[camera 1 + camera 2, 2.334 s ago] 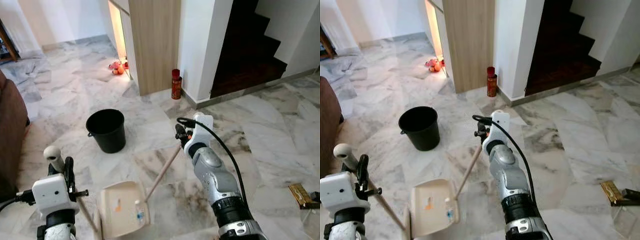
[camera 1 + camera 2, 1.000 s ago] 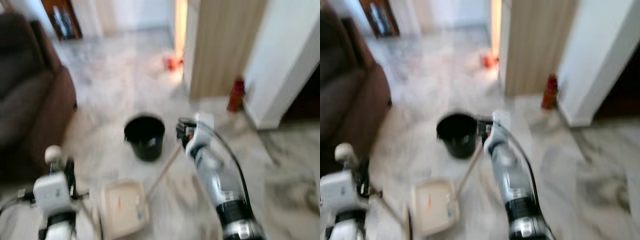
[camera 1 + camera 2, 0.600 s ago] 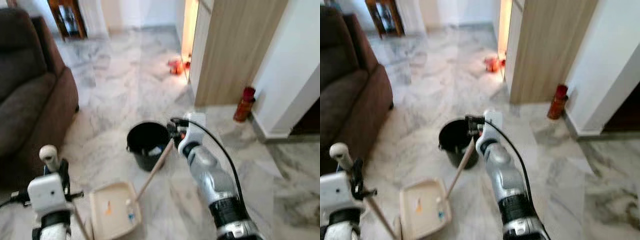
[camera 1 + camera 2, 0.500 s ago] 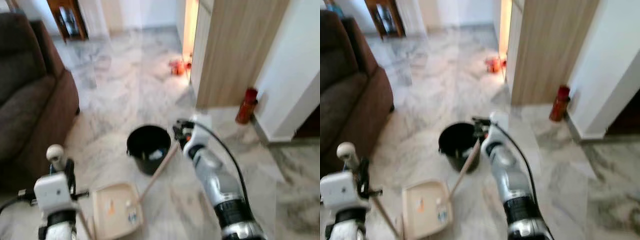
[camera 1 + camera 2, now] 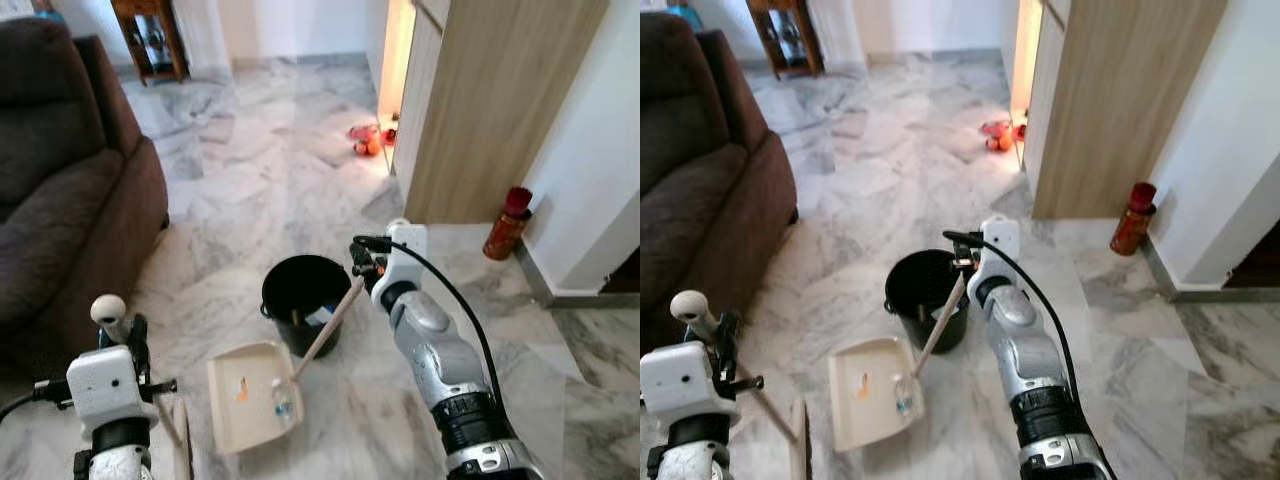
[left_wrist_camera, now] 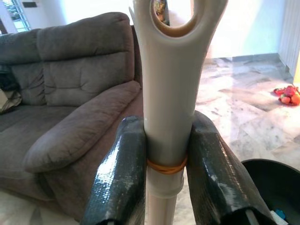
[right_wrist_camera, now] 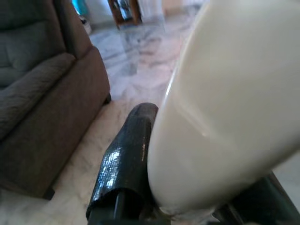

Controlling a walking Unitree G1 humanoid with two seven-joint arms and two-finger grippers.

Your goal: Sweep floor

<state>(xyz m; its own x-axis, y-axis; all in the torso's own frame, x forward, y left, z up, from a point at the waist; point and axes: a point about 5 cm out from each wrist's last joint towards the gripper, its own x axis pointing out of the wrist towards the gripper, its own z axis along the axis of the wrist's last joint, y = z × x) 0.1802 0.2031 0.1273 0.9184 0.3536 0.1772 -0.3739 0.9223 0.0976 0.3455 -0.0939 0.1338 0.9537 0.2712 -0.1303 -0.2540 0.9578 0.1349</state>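
Two grippers clamped: left gripper (image 6: pixel 166 164) on broom handle (image 6: pixel 168 103), right gripper (image 5: pixel 362 268) on dustpan handle (image 5: pixel 325 330) | dustpan (image 5: pixel 250 395) just before bucket (image 5: pixel 300 300), handle slanting up-right

The robot has two shiny silver arms. The right arm (image 5: pixel 432 350) is round and smooth, with a black ring near the bottom and a white box at the wrist. A thin black cable (image 5: pixel 455 305) loops along it. The left arm (image 5: pixel 105 400) has a white box too. Each claw has shiny black fingers (image 6: pixel 119 173).
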